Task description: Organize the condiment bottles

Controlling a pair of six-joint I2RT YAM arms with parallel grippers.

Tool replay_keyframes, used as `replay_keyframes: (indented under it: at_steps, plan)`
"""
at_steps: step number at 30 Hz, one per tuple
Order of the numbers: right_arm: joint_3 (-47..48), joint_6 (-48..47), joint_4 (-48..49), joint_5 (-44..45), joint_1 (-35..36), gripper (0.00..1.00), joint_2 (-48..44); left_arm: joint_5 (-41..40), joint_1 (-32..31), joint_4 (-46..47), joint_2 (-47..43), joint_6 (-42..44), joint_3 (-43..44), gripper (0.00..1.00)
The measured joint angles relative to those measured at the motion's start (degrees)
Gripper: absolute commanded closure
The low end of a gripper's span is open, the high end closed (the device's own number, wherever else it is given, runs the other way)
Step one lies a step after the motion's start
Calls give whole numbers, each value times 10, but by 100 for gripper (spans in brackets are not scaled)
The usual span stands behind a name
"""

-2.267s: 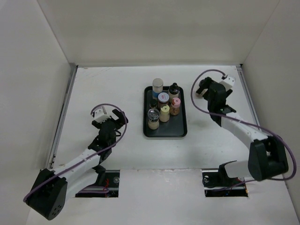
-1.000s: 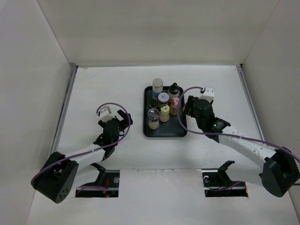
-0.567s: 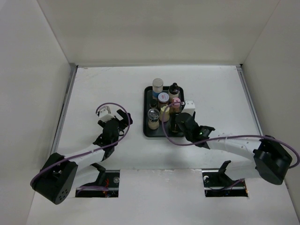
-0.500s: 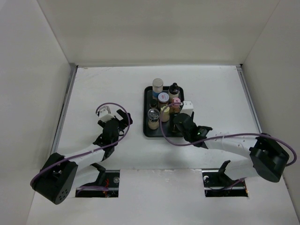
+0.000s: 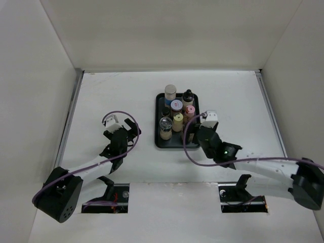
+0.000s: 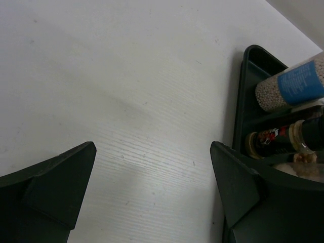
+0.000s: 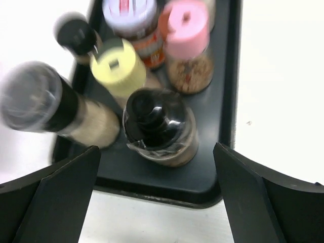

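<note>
Several condiment bottles stand on a flat black tray point(image 5: 161, 142). From above I see a grey cap point(image 5: 170, 91), a pink cap point(image 5: 190, 110), a pale yellow cap point(image 5: 177, 118) and a clear-capped jar point(image 5: 165, 123). In the right wrist view a black-capped bottle point(image 7: 159, 126) stands at the tray's near right corner point(image 7: 217, 152), in front of the pink cap point(image 7: 185, 23) and the yellow cap point(image 7: 119, 63). My right gripper point(image 7: 157, 195) is open and empty just short of that bottle, over the tray's near edge point(image 5: 191, 135). My left gripper point(image 5: 129, 132) is open and empty, left of the tray.
In the left wrist view the tray's left rim point(image 6: 242, 96) shows with a blue-labelled bottle point(image 6: 293, 83) behind it. White walls enclose the table on three sides. Bare table point(image 5: 111, 96) lies left of the tray and to its right point(image 5: 238, 106).
My right arm swung from the back right to the tray's near right corner, then drew back a little. The black-capped bottle now stands free on the tray. My left arm shifted slightly.
</note>
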Motion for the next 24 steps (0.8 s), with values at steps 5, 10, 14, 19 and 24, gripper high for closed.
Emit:
replay_keyframes:
  at_steps: [5, 10, 14, 19, 24]
  plan:
    - [-35, -4, 2, 14, -60, 0, -161, -11, 4, -29, -13, 3, 8, 0]
    - [-36, -4, 54, 16, -200, 0, -188, -22, 8, -47, -54, 3, 8, 0]
    - [-32, 3, 95, 16, -286, 0, -101, -26, 6, -50, -65, 3, 11, 0]
    - [-39, 22, 110, 23, -292, 0, -3, -21, -7, -59, -39, 3, 30, 0]
    - [-45, 24, 123, 43, -269, 0, 12, -6, -26, -79, -15, 3, 56, 0]
